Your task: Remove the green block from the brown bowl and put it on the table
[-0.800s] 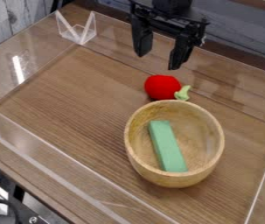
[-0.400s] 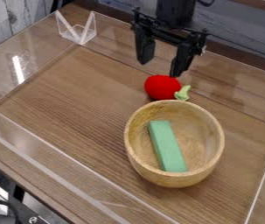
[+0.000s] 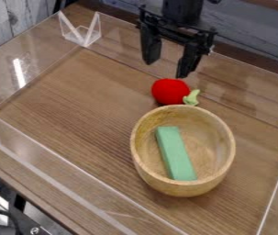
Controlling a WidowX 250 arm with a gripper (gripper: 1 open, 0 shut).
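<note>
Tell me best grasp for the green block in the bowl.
Come from straight above and pinch the green block across its narrow width, near mid-length. It lies flat on the brown bowl floor, long sides clear of the walls; the open gripper would probably fit.

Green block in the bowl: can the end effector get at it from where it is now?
Probably yes. The green block lies flat and uncovered in the brown bowl, open from above. The end effector is open, empty, up behind the red toy fruit; only the bowl wall might crowd its fingers.
</note>
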